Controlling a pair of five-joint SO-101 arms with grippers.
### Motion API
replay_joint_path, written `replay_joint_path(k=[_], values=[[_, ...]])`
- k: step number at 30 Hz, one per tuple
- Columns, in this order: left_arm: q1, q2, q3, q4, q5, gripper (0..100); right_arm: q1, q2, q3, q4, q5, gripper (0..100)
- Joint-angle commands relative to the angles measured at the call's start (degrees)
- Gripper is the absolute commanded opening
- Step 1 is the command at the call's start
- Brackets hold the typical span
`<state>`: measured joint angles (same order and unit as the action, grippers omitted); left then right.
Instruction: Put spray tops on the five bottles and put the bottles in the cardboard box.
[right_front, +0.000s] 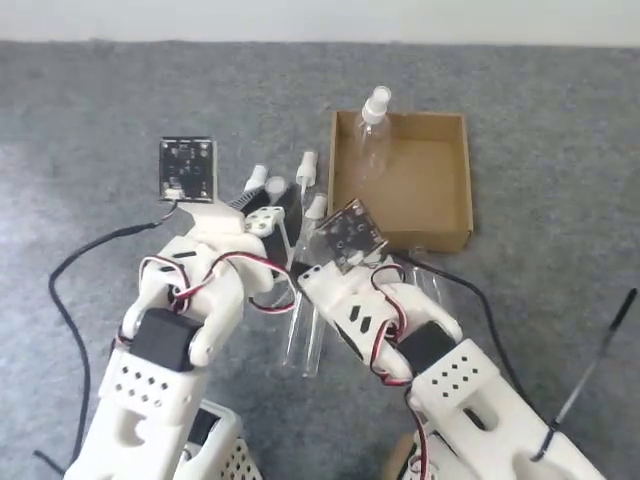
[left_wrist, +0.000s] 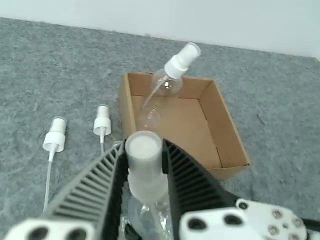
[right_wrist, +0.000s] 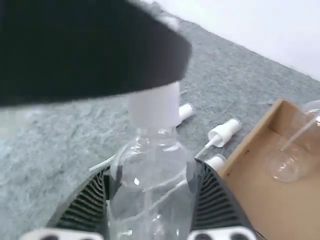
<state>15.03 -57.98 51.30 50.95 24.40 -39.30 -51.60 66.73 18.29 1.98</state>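
Your left hand (left_wrist: 144, 162) pinches a spray top (left_wrist: 144, 146) atop the bottle (right_wrist: 150, 167) that your right hand (right_wrist: 153, 192) clamps.

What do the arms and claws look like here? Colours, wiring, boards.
The left arm and right arm are white printed shells with black servos and small holes near the base. Red, white and black wires loop along each. The left claw and right claw have black ribbed fingers on white mounts. A black camera board sits at each wrist.
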Motion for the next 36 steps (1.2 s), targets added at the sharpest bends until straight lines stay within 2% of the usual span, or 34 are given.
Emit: replay_joint_path(k=[1, 5, 10, 14, 18, 22, 26, 29, 36], values=[[0.44, 0.79, 1.45, 1.49, -1.58, 1, 3.38, -1.98, -1.58, -3.21, -1.58, 0.6], [0.44, 0.88, 1.45, 0.97, -1.93, 1, 3.30, -2.07, -1.58, -3.12, -1.49, 0.6], [0.26, 0.79, 3.12, -3.16, -7.03, 2, 3.30, -2.59, -1.58, -3.12, -0.62, 0.6], [0.35, 0.79, 3.21, -3.43, -7.30, 9, 3.30, -2.59, -1.58, -3.21, 5.89, 0.6], [0.26, 0.70, 2.95, -3.60, -7.56, 15, 3.30, -2.59, -1.58, -3.30, 6.07, 0.6], [0.26, 0.70, 2.77, -3.69, -12.57, 17, 3.30, -2.42, -1.58, -3.30, 6.07, 0.6], [0.26, 0.00, 2.51, -3.78, -12.66, 26, 3.30, -2.07, -1.58, -3.30, 6.07, 0.6], [0.18, -3.69, 2.59, -3.52, -12.92, 32, 3.30, -2.07, -1.58, -3.30, 6.07, 0.6], [-5.63, -18.29, 6.29, -3.34, -12.84, 33, 3.30, -2.07, -1.58, -3.38, 6.07, 0.6]])
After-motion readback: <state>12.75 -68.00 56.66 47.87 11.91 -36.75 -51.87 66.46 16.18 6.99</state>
